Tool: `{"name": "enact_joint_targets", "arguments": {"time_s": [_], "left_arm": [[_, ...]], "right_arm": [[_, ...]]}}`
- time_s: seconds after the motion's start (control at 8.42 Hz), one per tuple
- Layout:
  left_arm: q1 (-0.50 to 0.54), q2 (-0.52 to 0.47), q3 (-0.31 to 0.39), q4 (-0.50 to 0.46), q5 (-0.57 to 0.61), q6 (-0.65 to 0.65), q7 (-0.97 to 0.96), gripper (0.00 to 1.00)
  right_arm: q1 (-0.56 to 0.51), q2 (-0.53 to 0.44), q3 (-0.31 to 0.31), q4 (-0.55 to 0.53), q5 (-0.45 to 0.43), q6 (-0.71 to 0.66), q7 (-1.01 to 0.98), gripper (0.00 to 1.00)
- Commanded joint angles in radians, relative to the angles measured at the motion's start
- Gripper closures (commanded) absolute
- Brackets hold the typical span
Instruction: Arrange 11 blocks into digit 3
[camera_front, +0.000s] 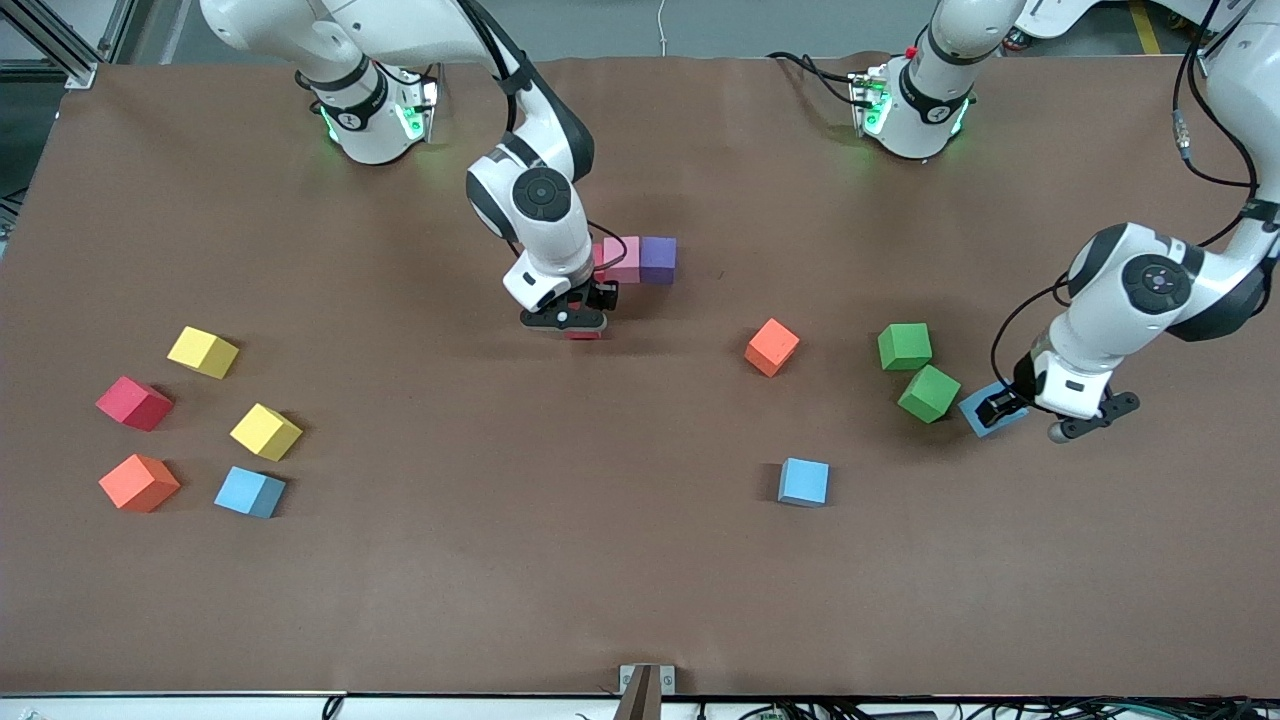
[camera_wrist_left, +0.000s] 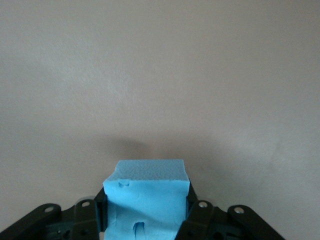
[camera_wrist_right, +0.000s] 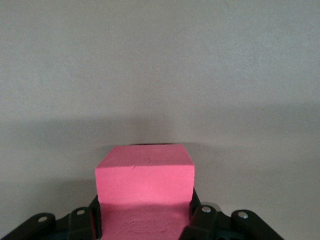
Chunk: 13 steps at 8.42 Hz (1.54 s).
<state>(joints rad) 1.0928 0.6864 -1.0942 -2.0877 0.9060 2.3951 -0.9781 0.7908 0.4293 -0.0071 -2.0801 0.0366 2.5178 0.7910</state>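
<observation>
now | red block (camera_wrist_right: 145, 181) between right jaws | blue block (camera_wrist_left: 146, 200) between left jaws

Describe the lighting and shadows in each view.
Front view: even overhead light, soft shadows beside cubes on the brown table. Left wrist view: faint shadow above the light blue foam cube. Right wrist view: a broad dim band above the pink-red foam cube.
</observation>
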Motion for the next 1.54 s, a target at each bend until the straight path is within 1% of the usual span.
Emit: {"name": "enact_joint_targets", "arguments": {"time_s": [0.0, 0.12, 0.24, 0.48, 0.71, 1.07, 1.19, 1.31, 1.43], "left_arm": [[0.004, -0.018, -0.085, 0.078, -0.1, -0.153, -0.004, 0.72], [-0.005, -0.018, -0.123, 0.133, -0.166, -0.242, -0.023, 0.72], [-0.037, -0.016, -0.15, 0.188, -0.208, -0.316, -0.072, 0.72], [-0.176, -0.016, -0.147, 0.303, -0.277, -0.42, -0.282, 0.72], [-0.29, -0.013, -0.138, 0.363, -0.338, -0.426, -0.515, 0.72], [-0.457, -0.008, -0.087, 0.408, -0.343, -0.424, -0.842, 0.71], [-0.523, -0.007, -0.057, 0.437, -0.339, -0.424, -0.955, 0.71], [-0.603, -0.01, -0.006, 0.461, -0.326, -0.424, -1.056, 0.71], [-0.667, -0.008, 0.034, 0.495, -0.328, -0.424, -1.121, 0.71]], "right_arm": [[0.016, -0.018, -0.004, -0.031, 0.019, 0.019, -0.007, 0.97], [0.022, -0.018, -0.002, -0.031, 0.019, 0.021, -0.004, 0.97], [0.028, -0.017, -0.004, -0.031, 0.019, 0.021, -0.004, 0.96], [0.034, -0.017, -0.004, -0.031, 0.019, 0.021, -0.003, 0.94], [0.034, -0.017, -0.004, -0.034, 0.019, 0.019, -0.003, 0.88], [0.036, -0.017, -0.004, -0.038, 0.019, 0.021, -0.003, 0.86], [0.036, -0.017, -0.004, -0.038, 0.019, 0.021, -0.003, 0.79], [0.036, -0.017, -0.004, -0.038, 0.019, 0.021, -0.003, 0.48], [0.036, -0.017, -0.004, -0.038, 0.019, 0.021, -0.003, 0.32]]}}
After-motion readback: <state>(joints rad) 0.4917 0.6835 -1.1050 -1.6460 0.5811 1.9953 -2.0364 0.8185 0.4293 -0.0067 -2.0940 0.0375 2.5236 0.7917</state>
